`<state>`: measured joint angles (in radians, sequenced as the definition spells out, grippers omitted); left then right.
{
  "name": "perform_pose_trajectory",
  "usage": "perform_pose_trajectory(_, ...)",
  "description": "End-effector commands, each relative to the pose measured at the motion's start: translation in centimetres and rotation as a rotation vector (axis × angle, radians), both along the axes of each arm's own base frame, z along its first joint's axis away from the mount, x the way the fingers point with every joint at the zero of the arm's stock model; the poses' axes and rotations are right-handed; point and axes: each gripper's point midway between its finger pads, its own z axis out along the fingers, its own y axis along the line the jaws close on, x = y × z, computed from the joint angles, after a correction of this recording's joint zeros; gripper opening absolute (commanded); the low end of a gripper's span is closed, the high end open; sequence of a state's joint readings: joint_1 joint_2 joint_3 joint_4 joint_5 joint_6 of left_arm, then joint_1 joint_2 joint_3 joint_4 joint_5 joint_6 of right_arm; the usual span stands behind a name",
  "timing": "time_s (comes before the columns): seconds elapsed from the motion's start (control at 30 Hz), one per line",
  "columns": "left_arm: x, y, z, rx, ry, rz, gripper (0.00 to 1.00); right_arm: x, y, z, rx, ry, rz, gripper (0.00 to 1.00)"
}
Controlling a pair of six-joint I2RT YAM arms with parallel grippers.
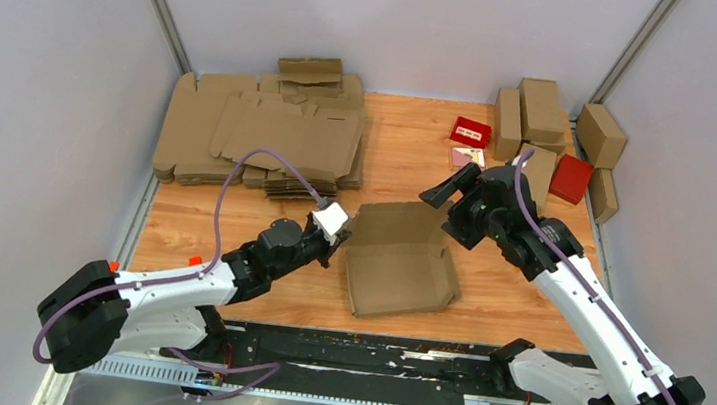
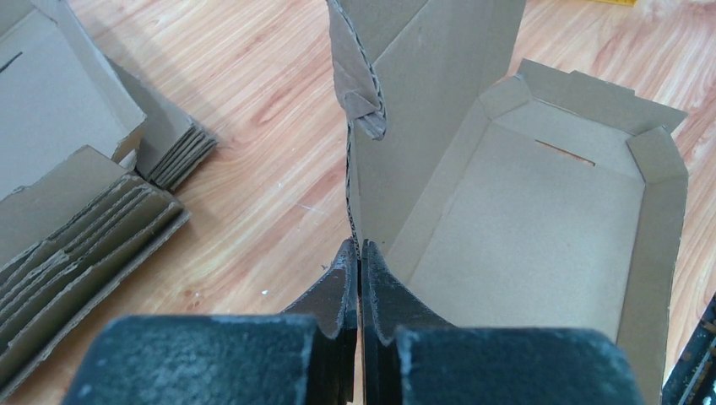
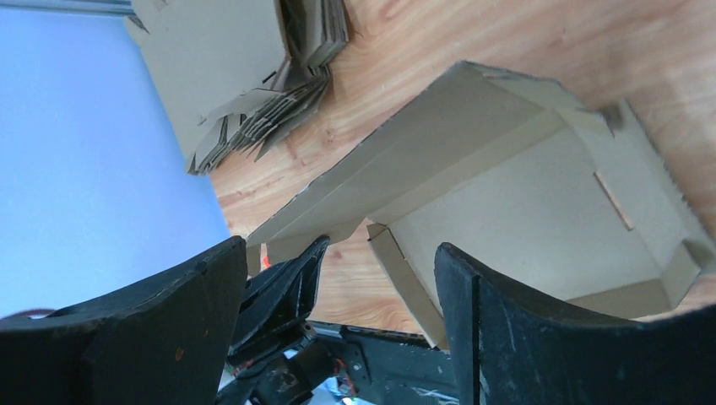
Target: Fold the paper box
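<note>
The wooden table (image 1: 412, 138) carries a stack of flat blanks (image 1: 261, 137) at its far left and finished boxes (image 1: 545, 112) at its far right, and the paper box (image 1: 398, 267) sits mid-table with its walls only partly raised. The left gripper (image 2: 359, 253) has its jaws pinched tight on the left edge of the box's raised back panel. The right gripper (image 1: 449, 207) hovers over the far right corner, jaws wide and empty. This looks like the wall-raising step, and next the right arm should probably come down to grip the right end of the back panel.

The paper box (image 1: 399, 259) is plain brown cardboard, a shallow open tray lying mid-way on the table (image 1: 410, 148), walls partly raised, back panel upright.
</note>
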<state>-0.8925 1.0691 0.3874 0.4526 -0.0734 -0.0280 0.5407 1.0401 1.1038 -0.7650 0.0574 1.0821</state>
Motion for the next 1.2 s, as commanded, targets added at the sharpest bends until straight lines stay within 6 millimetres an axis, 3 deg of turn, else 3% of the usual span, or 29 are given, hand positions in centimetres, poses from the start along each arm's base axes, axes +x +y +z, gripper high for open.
perform_pose_trajectory(0.0, 0.1, -0.5, 1.8, 0.0, -0.105, -0.004, 0.0, 0.4, 1.4, -0.6, 0.17, 0.075, -0.089, 0.81)
perform_pose_trajectory(0.1, -0.2, -0.8, 1.9, 0.015, -0.123, -0.011, 0.0, 0.7, 2.2, -1.2, 0.216, 0.109, -0.098, 0.8)
perform_pose_trajectory(0.33, -0.8, -1.2, 2.1, 0.021, -0.146, -0.024, 0.0, 1.9, 2.0, -3.5, 0.204, 0.137, -0.168, 0.76)
perform_pose_trajectory(0.47, -1.0, -1.4, 2.2, 0.026, -0.161, -0.036, 0.0, 1.8, 1.8, -4.8, 0.189, 0.159, -0.176, 0.66)
perform_pose_trajectory(0.57, -1.2, -1.5, 2.3, 0.024, -0.174, -0.047, 0.0, 1.5, 1.7, -5.1, 0.182, 0.165, -0.173, 0.52)
perform_pose_trajectory(0.77, -1.2, -1.3, 2.4, 0.02, -0.18, -0.036, 0.01, 0.6, 1.3, -5.1, 0.189, 0.161, -0.164, 0.07)
perform_pose_trajectory(0.83, -1.1, -1.2, 2.5, 0.017, -0.177, -0.024, 0.06, 0.3, 1.1, -5.0, 0.194, 0.153, -0.164, 0.0)
perform_pose_trajectory(0.97, -1.0, -1.0, 2.7, 0.001, -0.176, -0.007, 0.19, 0.1, 1.3, -4.3, 0.217, 0.131, -0.149, 0.0)
perform_pose_trajectory(1.07, -0.6, -0.6, 2.8, -0.031, -0.154, 0.04, 0.48, 0.1, 1.3, -4.3, 0.219, 0.133, -0.149, 0.0)
perform_pose_trajectory(1.17, -0.4, -0.4, 2.8, -0.042, -0.14, 0.063, 0.65, -0.2, 1.8, -4.4, 0.231, 0.155, -0.128, 0.0)
